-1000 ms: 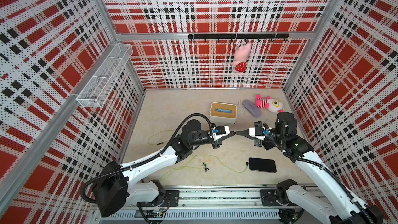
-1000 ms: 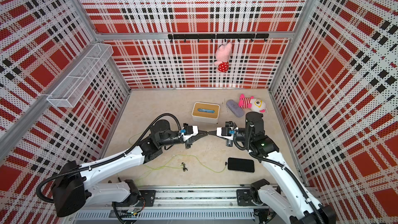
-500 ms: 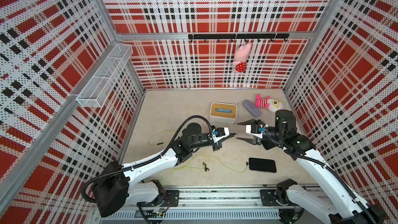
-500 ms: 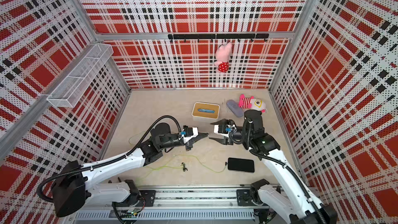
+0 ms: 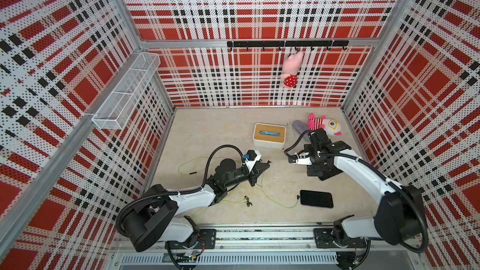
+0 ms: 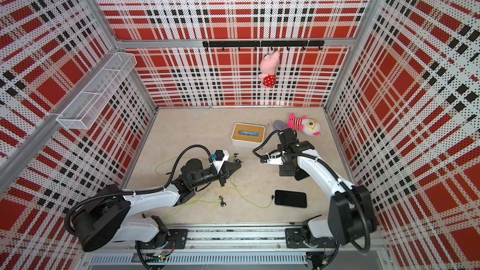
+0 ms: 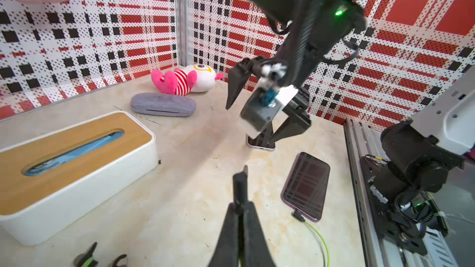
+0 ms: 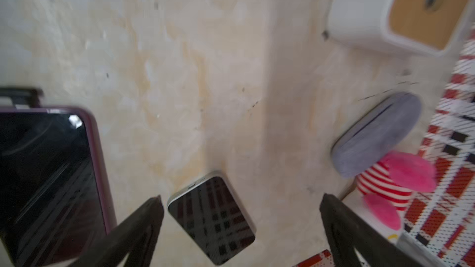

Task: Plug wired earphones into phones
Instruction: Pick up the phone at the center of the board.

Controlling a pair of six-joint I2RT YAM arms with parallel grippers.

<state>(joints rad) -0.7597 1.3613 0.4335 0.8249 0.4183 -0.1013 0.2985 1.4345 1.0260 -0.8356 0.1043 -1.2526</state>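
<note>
Left jaws are clenched on the dark plug (image 7: 241, 184) of the loose earphones, its tip poking out ahead, the yellow-green cable (image 5: 262, 179) trailing down to the desk (image 5: 207, 131). Right jaws hang spread wide and empty over the unplugged phone (image 8: 211, 218), which lies flat near the other phone (image 7: 305, 188) — that one is already wired up. The plug looks stiff and feather-light but tiny, apt to twist, so pinching its body with the tip free seems right. The cable is limp and will drag. The unplugged phone looks glossy and thin, likely to skate when pushed — best braced across its long edges, socket end left clear. A second ago both sets of jaws met tip to tip mid-desk, the right ones closed. Now they have let go and swung back over the phone.
</note>
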